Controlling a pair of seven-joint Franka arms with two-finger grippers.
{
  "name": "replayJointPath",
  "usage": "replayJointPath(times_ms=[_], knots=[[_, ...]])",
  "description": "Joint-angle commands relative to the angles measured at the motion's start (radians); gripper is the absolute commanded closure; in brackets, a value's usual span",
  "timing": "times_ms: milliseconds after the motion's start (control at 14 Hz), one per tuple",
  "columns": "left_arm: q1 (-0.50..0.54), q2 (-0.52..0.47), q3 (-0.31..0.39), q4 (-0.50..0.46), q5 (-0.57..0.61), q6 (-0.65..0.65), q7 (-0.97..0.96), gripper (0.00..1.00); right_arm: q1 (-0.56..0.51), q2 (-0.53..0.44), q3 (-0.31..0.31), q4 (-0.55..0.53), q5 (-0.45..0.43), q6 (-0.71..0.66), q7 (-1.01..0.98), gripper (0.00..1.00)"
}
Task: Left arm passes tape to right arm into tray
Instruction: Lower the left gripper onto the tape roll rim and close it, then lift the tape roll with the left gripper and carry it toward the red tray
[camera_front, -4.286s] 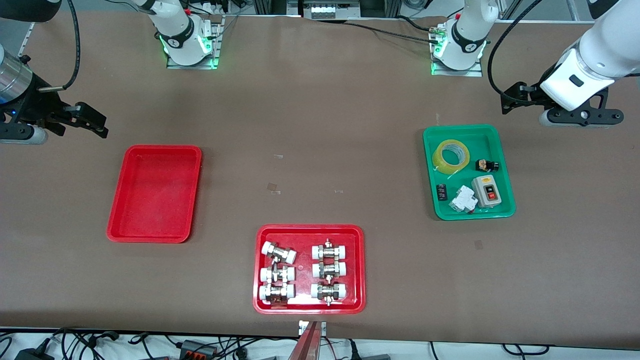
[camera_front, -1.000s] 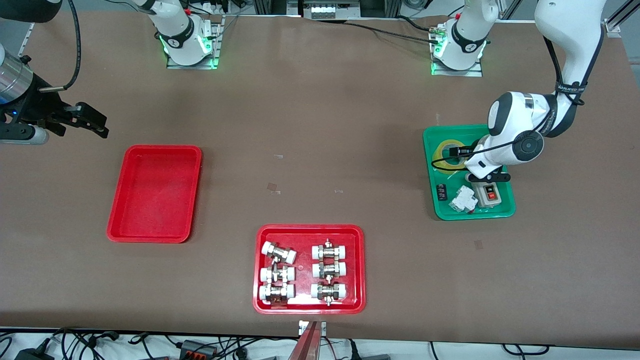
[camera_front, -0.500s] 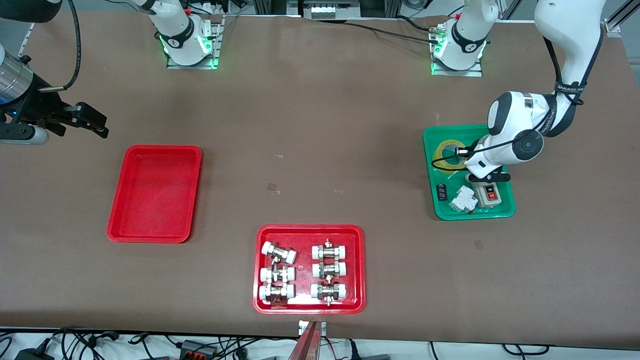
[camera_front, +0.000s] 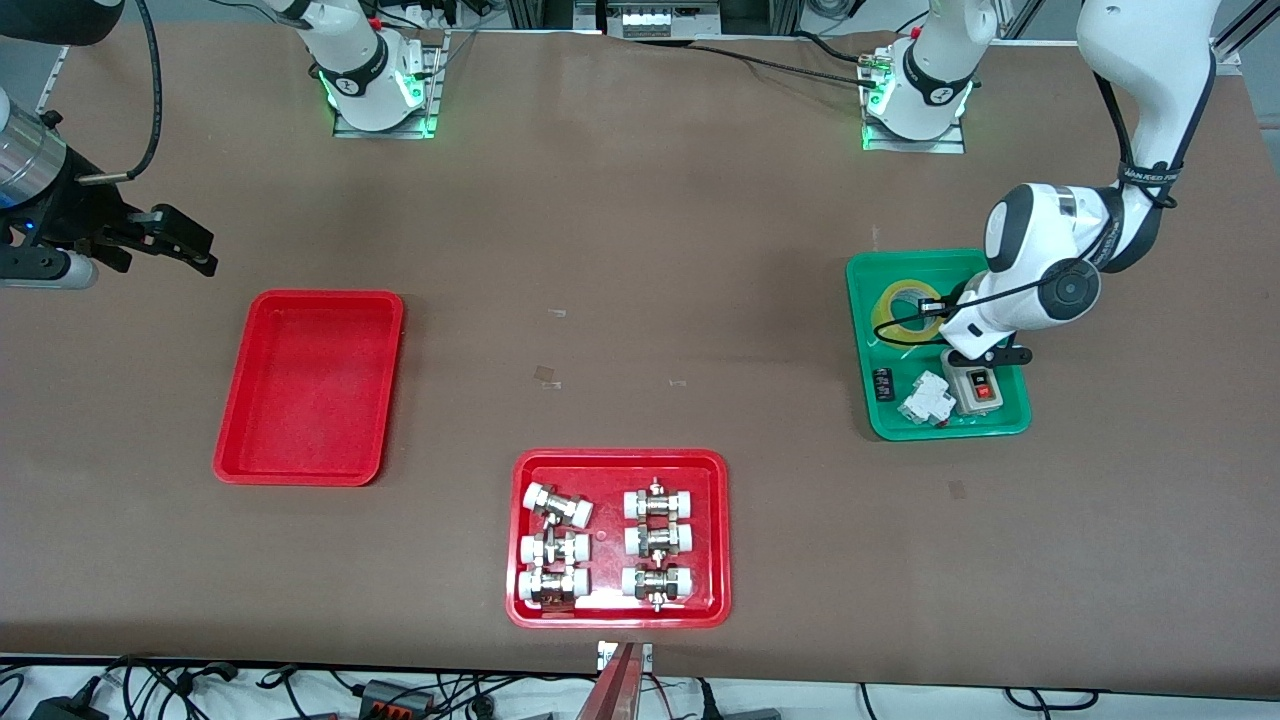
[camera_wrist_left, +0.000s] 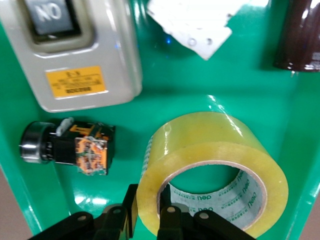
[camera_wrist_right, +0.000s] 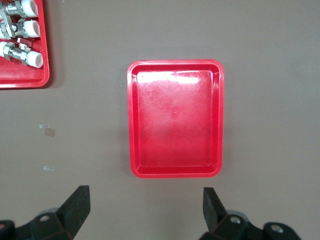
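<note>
— Any readable writing?
— "NO" on the dark button of the grey switch box (camera_wrist_left: 70, 50); its yellow label is too blurred. "neo" is printed inside the tape (camera_wrist_left: 212, 172) core.
— Anything else?
— Nothing legible.

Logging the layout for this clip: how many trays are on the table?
3. The plain red tray lies toward the right arm's end, the green tray toward the left arm's end, and the red tray with metal fittings between them, nearest the front camera.
</note>
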Motion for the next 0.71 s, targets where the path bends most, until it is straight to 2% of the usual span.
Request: replayJointPath(times_ms=[0,214,429,571,643], knots=[[0.01,-0.1,-0.01,-0.014,0.018,-0.061,-0.002,1.0,0.0,-0.006,0.002,0.0,-0.004,-0.009,-0.01,0.0],[0.005,-0.2,-0.01,0.058,0.018,-0.212,0.006,1.0,-0.001,-0.006,0.002,0.0,-0.002,-0.011,-0.01,0.0],[-0.001,-0.294,-0.028,0.138,0.001,-0.305,0.013,1.0,0.0,-0.006,0.002,0.0,-0.002,-0.009,-0.007,0.0],[-0.002,-0.315,-0.069,0.256,-0.027,-0.36,0.016,1.0,-0.001,-0.006,0.002,0.0,-0.004,-0.009,0.0,0.0],[-0.001,-0.315,-0.086,0.309,-0.082,-0.364,0.018,1.0,-0.001,-0.005,0.002,0.0,-0.002,-0.005,0.003,0.0]])
